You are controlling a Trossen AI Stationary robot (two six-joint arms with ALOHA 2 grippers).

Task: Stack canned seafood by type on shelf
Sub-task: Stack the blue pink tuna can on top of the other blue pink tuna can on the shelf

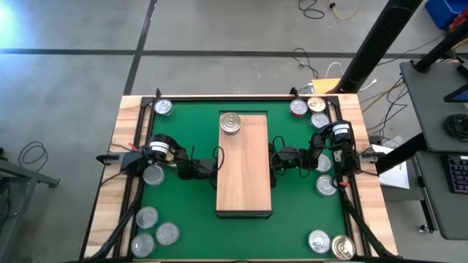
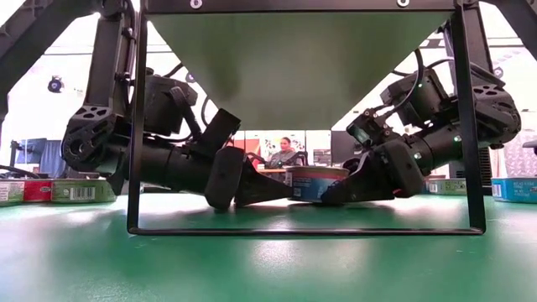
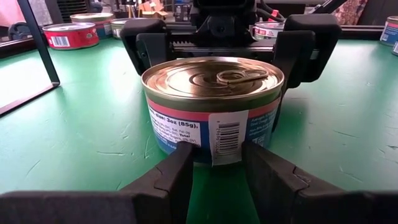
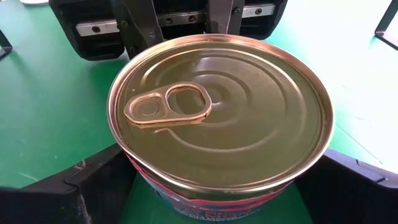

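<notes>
A gold-topped can [image 3: 212, 99] with a pink and blue label stands on the green mat under the shelf [image 1: 245, 172], also seen in the low view [image 2: 315, 181]. My right gripper [image 4: 214, 205] reaches under the shelf from the table's right and is shut on this can. My left gripper [image 3: 216, 165] comes in level from the left, its fingers slightly apart, with their tips right at the can's label side. I cannot tell whether they touch it. One silver-topped can [image 1: 231, 123] sits on the shelf's far end. My right gripper pinches the gold-topped can by its side wall [image 4: 127, 165], one finger [image 3: 148, 50] on each side of the round body, just below the lid rim. The fingers come in level from the table's right. The can stands upright, and its base appears to rest on the mat.
Loose cans lie around the mat: by the far-left corner [image 1: 162, 107], the far-right corner [image 1: 316, 104], beside the left arm [image 1: 153, 174], near-left [image 1: 167, 233], and near-right [image 1: 319, 241]. The shelf's dark frame legs [image 2: 132, 126] stand close around both arms.
</notes>
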